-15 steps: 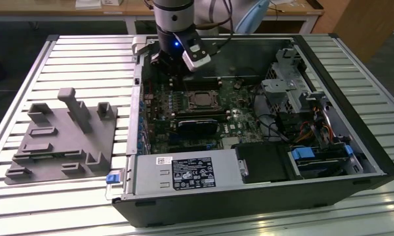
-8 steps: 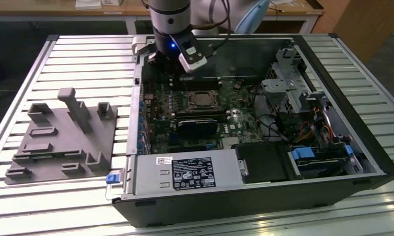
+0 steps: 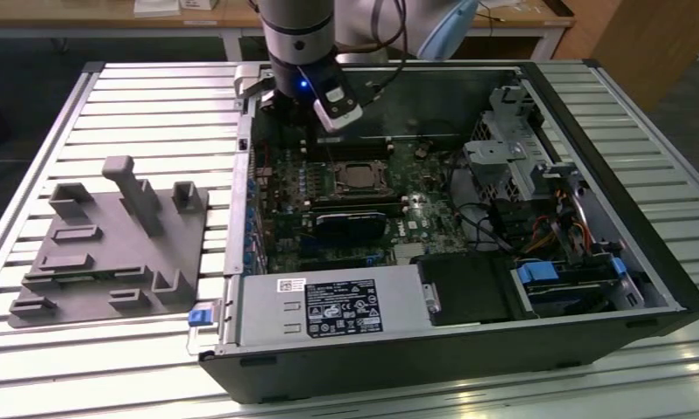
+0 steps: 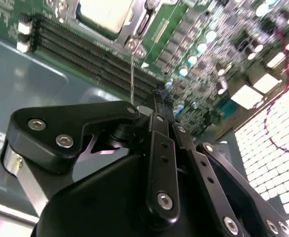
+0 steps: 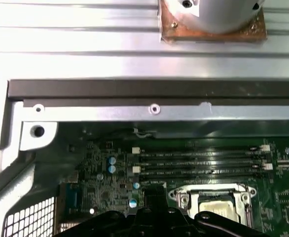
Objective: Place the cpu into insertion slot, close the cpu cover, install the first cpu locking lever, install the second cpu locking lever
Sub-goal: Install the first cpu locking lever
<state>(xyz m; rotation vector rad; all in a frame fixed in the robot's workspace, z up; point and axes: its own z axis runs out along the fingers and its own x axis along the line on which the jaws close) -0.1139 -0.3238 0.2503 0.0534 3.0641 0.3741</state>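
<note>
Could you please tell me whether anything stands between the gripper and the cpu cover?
Nothing visible does. In the first wrist view the gripper hangs over the board, close beside the cpu cover, and nothing rises between them.

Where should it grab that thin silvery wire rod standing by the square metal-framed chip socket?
The thin silvery wire rod stands upright from a corner of the square metal-framed socket, so its free upper end sits clear of other parts. Probably grip there, coming down from above the green circuit board, pinching across it.
</note>
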